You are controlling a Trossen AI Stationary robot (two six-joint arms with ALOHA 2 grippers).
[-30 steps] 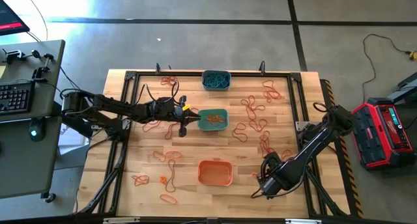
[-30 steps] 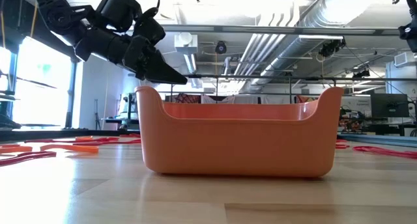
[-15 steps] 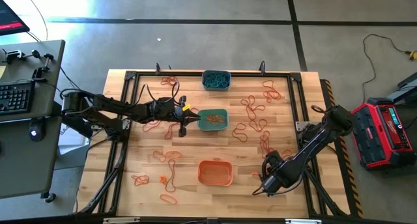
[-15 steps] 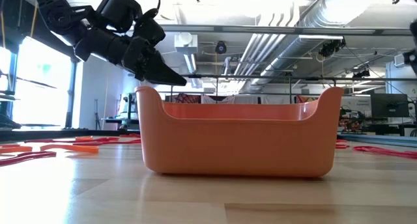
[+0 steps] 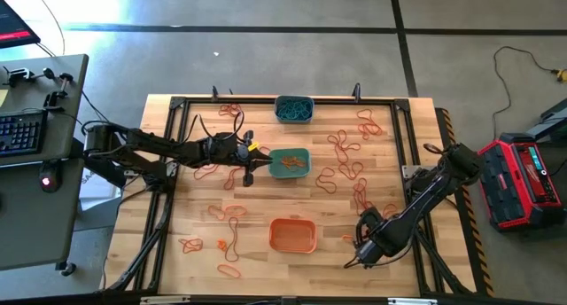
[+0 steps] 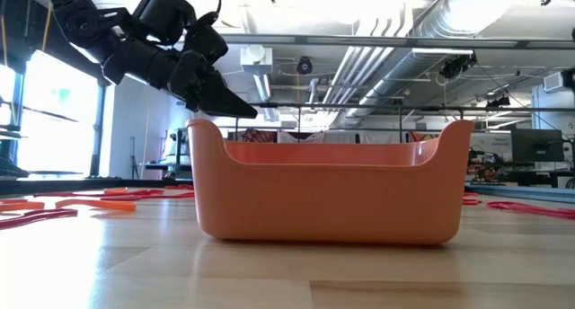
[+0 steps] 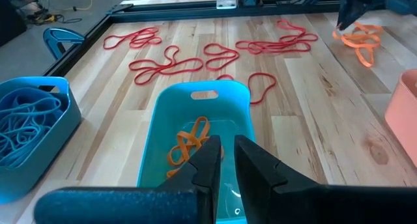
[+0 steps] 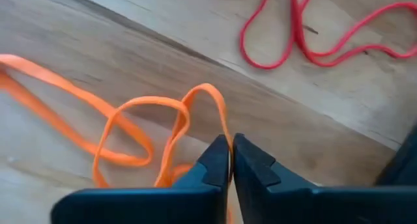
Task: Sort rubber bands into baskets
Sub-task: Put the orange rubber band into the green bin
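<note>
Right of the orange basket (image 5: 292, 236): a fresh pinch.
Right gripper (image 8: 230, 152) has just re-closed on an orange rubber band (image 8: 140, 129); left gripper (image 7: 225, 155) stays nearly shut above the teal basket (image 7: 195, 100).

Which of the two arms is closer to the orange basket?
Right. The right gripper sits low just beside the orange basket; the left gripper hovers farther off, by the teal basket.

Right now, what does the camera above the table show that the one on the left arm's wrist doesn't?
Only the high view shows the whole table, both arms, the orange bands on the table's left half and the right gripper low beside the orange basket.

Both views show the left gripper above the teal basket, orange bands inside.

Both show the blue basket full of blue bands, and red bands scattered on the wood.
</note>
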